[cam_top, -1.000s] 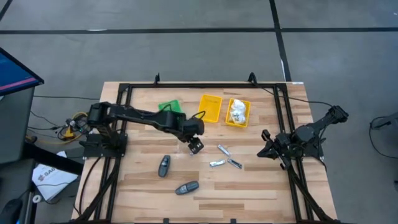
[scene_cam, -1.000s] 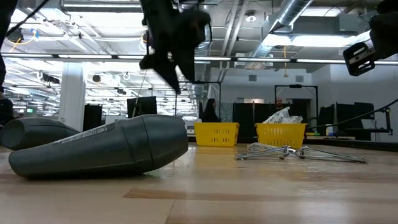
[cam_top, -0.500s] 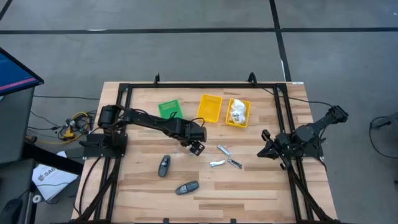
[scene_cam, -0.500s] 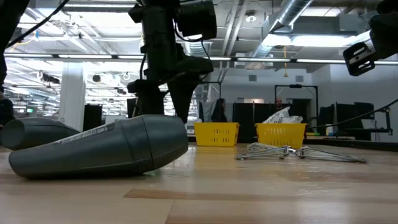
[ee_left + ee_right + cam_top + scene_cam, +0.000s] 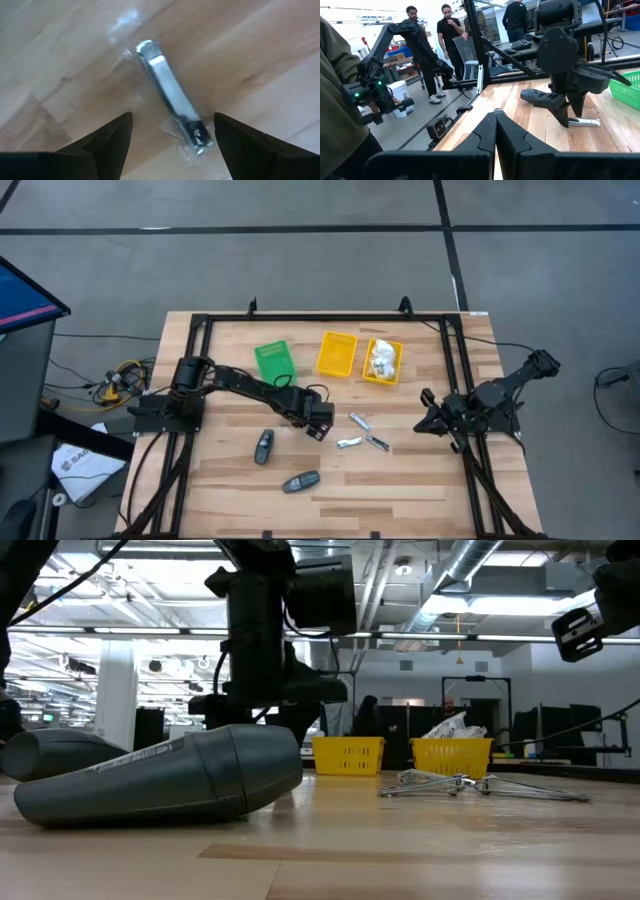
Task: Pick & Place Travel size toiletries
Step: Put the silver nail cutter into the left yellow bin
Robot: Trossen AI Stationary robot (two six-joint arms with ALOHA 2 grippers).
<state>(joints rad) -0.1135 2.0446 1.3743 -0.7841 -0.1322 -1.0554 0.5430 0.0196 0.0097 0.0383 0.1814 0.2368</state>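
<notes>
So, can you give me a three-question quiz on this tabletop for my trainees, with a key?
1. True or false: the left gripper is shut on the wrapped silver metal piece.
2. Which bin holds the white packets? A: the green bin. B: the yellow bin next to the green one. C: the yellow bin farthest from the green one.
3. Fill in: ___ dark grey oval gadgets lie on the table.

Key
1. False: its fingers are open, one on each side of the piece.
2. C.
3. Two.
The right gripper waits shut at the table's right edge.
</notes>
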